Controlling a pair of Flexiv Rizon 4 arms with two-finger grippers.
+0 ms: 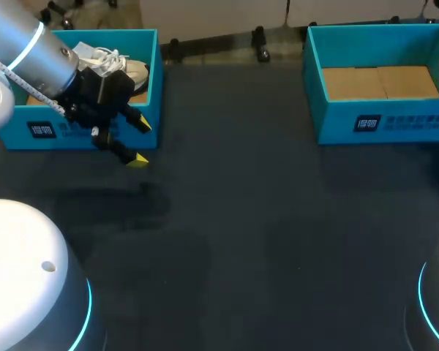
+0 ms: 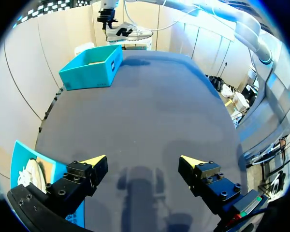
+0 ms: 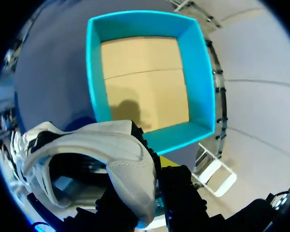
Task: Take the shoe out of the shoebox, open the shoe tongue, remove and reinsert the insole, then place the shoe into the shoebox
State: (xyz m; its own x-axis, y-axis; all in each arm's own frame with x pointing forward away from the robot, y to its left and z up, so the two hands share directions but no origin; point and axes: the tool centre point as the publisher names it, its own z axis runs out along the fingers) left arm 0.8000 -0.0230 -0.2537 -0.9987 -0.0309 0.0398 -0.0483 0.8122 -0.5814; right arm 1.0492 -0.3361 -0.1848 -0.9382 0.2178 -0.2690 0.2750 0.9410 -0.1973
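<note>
A white shoe (image 3: 87, 150) with dark trim hangs from my right gripper (image 3: 154, 164), which is shut on its heel wall, above the empty teal shoebox (image 3: 94, 72) with a cardboard floor. In the left wrist view that shoe (image 2: 128, 33) hangs over the far box (image 2: 89, 67). In the head view this box (image 1: 380, 121) stands at the back right; all but a bit of the shoe and the right gripper are outside that view. My left gripper (image 1: 140, 142) stands open and empty just in front of a second teal box (image 1: 80, 131) that holds another white shoe (image 1: 110, 62).
In the left wrist view my left gripper (image 2: 144, 160) faces the dark table (image 1: 263, 241), with the second box (image 2: 19, 159) beside one finger. Two white robot bases stand at the near corners of the table (image 1: 22, 278).
</note>
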